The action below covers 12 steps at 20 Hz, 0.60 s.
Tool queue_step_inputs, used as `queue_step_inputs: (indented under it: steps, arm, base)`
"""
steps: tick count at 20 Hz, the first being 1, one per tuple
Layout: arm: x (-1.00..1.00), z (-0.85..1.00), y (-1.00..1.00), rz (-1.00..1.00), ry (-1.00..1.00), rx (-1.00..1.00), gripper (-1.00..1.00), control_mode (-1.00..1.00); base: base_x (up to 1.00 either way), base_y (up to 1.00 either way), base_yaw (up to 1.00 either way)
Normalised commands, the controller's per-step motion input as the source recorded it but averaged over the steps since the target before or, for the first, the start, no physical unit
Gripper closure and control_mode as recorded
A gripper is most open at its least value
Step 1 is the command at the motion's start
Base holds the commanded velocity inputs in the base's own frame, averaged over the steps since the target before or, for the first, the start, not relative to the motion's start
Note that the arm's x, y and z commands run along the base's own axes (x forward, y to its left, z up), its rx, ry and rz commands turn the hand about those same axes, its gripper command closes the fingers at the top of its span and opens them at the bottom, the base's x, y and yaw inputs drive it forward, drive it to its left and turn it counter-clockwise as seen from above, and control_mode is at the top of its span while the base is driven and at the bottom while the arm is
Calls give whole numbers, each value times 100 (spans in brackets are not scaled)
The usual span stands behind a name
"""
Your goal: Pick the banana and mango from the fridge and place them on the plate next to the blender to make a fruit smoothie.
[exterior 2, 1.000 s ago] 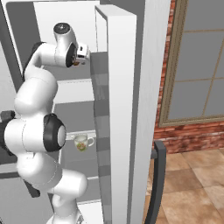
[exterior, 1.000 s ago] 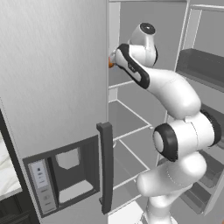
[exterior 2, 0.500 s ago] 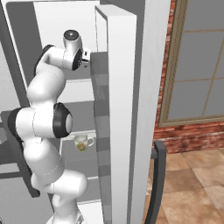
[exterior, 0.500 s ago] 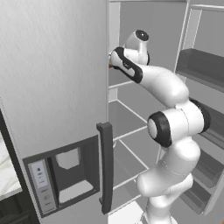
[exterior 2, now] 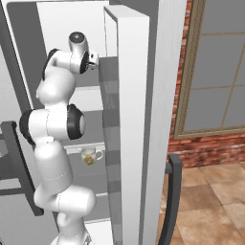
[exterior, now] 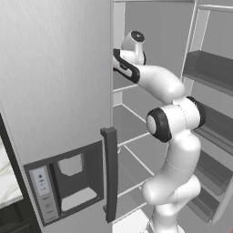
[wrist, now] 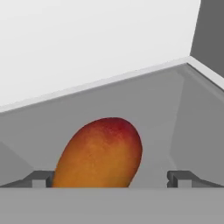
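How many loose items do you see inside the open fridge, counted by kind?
Rounded orange-red mango: 1
White cup with a handle: 1
Total: 2

The mango (wrist: 99,153) was orange, shading to deep red at its top, on a grey shelf (wrist: 175,113) against a white back wall. The fridge (exterior: 54,82) was light grey with a dark door handle (exterior: 109,175), and the cup (exterior 2: 89,155) was pale with green and red markings.
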Motion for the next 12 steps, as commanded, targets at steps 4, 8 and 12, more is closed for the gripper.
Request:
queue_step_inputs:
  steps: [4,8,12]
  arm:
    - [35,-3,18,0,0,0,-100,-100]
    - [16,-19,8,0,0,0,-100,-100]
    - [0,-38,0,0,0,0,100,-100]
  base:
    - [0,0,0]
    - [0,0,0]
    - [0,0,0]
